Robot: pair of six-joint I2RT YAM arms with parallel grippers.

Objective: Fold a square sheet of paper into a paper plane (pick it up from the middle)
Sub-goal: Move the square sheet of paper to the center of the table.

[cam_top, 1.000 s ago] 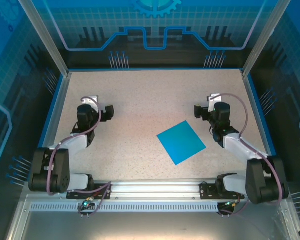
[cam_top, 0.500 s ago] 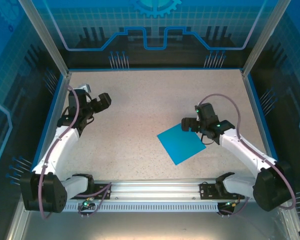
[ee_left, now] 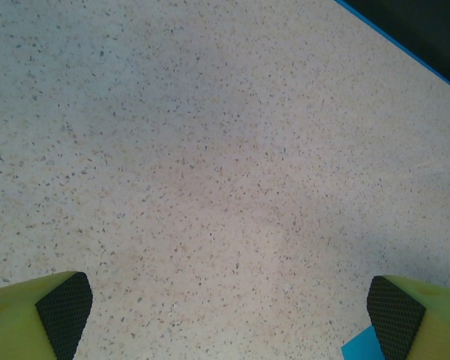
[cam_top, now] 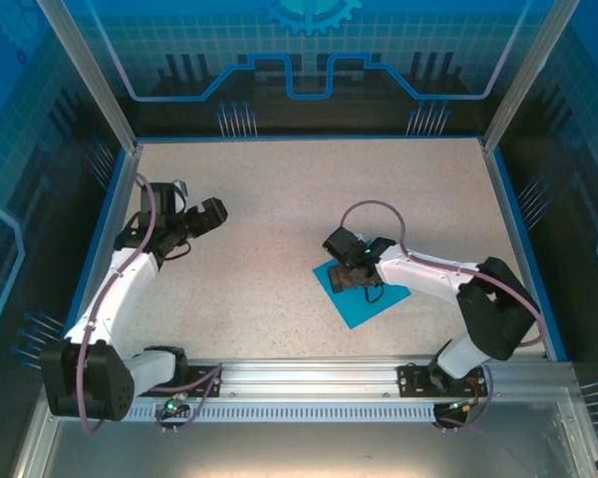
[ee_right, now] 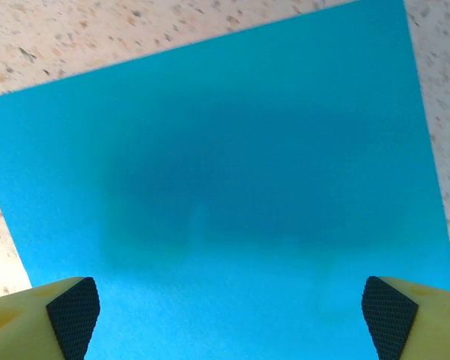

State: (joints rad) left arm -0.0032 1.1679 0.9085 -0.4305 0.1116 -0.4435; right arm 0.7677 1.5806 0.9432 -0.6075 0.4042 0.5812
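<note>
A square sheet of thin bright blue paper [cam_top: 367, 302] lies flat on the speckled beige worktop [cam_top: 279, 189]. It sits right of the middle in the near half and is turned so that its corners point diamond-wise. The right arm [cam_top: 429, 271] reaches in from the right, and the right jaws hang over the far-left part of the sheet, hiding that part from above.

In the right wrist view the sheet [ee_right: 225, 172] spreads across nearly the whole space between the two black ribbed pads [ee_right: 73, 313]. Bare worktop [ee_right: 97, 37] shows past its far edge and at both sides. The right jaws stand wide apart with nothing between them. Both pads are over blue paper, the one on the left of the picture close to the sheet's edge. A soft shadow darkens the middle of the sheet. Whether the pads touch the paper cannot be told.

The left arm [cam_top: 130, 269] is stretched over the left side of the worktop, well apart from the sheet. The left jaws are also spread wide and empty, their pads [ee_left: 64, 311] above bare speckled worktop [ee_left: 210, 150].
</note>
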